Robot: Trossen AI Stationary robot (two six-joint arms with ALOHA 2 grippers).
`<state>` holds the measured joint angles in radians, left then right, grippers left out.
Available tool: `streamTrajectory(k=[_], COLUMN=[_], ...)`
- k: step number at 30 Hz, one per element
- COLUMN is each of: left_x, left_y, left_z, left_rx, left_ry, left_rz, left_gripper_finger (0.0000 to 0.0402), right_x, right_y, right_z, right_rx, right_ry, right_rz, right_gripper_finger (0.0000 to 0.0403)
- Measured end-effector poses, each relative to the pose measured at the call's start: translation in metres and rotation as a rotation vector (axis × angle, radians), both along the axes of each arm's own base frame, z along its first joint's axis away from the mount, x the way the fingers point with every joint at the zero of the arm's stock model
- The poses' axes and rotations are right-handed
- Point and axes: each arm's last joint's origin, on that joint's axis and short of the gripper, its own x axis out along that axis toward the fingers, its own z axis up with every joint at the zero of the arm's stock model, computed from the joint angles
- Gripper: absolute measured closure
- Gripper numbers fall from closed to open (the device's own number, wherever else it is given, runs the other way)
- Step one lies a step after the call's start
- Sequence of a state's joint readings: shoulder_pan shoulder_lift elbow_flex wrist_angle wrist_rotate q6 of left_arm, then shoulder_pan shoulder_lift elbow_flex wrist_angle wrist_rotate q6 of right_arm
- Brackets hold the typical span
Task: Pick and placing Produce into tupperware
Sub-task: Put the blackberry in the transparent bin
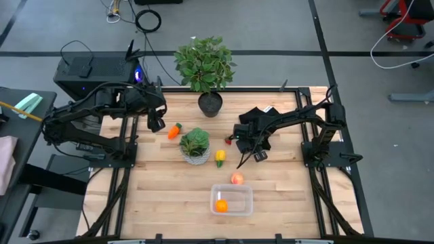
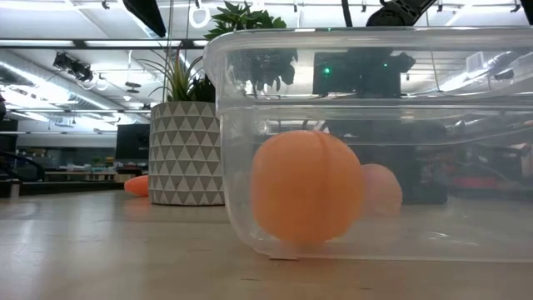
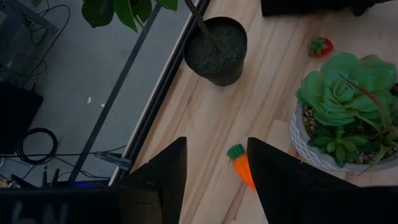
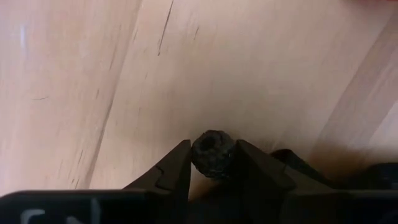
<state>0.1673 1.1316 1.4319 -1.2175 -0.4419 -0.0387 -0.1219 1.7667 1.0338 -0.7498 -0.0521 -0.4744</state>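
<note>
Tupperware (image 1: 232, 199) sits near the worktop's front edge, holding the orange ball (image 1: 221, 205); peach piece (image 1: 237, 179) lies just behind it. Left gripper (image 1: 156, 124), fingers apart and empty, hangs beside the carrot (image 1: 175, 130). Right gripper (image 4: 211, 163) pinches a small black lump (image 4: 212, 151) mid-worktop, succulent pot (image 1: 195, 146) between them.

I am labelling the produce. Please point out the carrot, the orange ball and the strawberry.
carrot (image 1: 175, 130), high view, its orange body.
orange ball (image 2: 306, 187), low view, its front face, inside the tupperware.
strawberry (image 3: 319, 46), left wrist view, its red flesh.

two dark, jointed arms, each ending in a black pincer with flat, angular fingers (image 3: 163, 177).
</note>
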Motion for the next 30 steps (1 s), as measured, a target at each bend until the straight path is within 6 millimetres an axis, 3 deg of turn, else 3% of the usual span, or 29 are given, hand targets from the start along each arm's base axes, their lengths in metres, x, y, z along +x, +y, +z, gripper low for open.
streamTrajectory(k=[5,9,14,19,30], left_x=[0.0,0.0,0.0,0.0,0.0], left_y=[0.0,0.0,0.0,0.0,0.0], left_z=[0.0,0.0,0.0,0.0,0.0], left_rx=[0.0,0.0,0.0,-0.001,-0.001], left_ry=[0.0,0.001,0.001,0.002,0.002], left_rz=[-0.001,0.0,0.0,0.0,0.0], left_gripper_finger=[0.0229,0.0228,0.0225,0.0229,0.0227], right_x=[0.01,0.027,0.046,0.052,0.042], right_y=[0.004,0.02,0.052,0.088,0.162], right_z=[0.016,0.041,0.073,0.095,0.113], right_rx=[-0.002,0.045,0.128,0.171,0.284], right_ry=[-0.043,-0.123,-0.234,-0.29,-0.296], right_rz=[0.008,0.001,0.031,0.061,-0.01], right_gripper_finger=[0.0277,0.0275,0.0278,0.0276,0.0276])
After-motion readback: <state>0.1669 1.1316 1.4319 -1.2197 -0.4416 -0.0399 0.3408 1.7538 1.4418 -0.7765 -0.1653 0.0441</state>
